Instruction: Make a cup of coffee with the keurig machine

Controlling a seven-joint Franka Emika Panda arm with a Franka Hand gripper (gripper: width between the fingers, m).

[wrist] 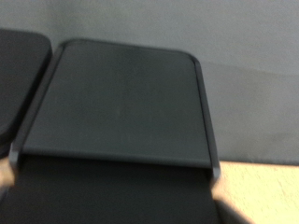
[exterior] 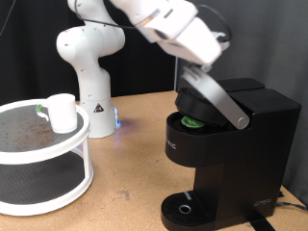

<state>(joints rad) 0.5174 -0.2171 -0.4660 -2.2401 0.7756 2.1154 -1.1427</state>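
My arm comes in from the exterior view's top and reaches down over the keurig machine (exterior: 226, 144). My tool (exterior: 207, 77) is at the raised grey lid handle (exterior: 219, 101) of the machine, but the fingers are hard to see there, so I cannot tell if they are apart or together.

The keurig machine is a black box that stands on the wooden tabletop (exterior: 135, 135) at the exterior view's right. Its lid is tipped up and open. Inside the open top I can see a small green pod (exterior: 193, 121) sitting in the round hole. At the bottom of the machine is the round drip tray (exterior: 183, 207), and nothing stands on it.

The cup (exterior: 63, 112) is white and small. It stands upright on the top shelf of a round white rack (exterior: 58, 164) at the exterior view's left, well apart from the machine. Something small and green (exterior: 39, 108) shows just beside the cup on its left.

A white robot base (exterior: 89, 58) stands behind the rack, with a little blue light (exterior: 116, 121) near its foot.

In the wrist view I see a big dark flat panel (wrist: 121, 103) with round corners filling most of the picture. It is blurry. A bit of the tan tabletop (wrist: 266, 191) shows in one corner.
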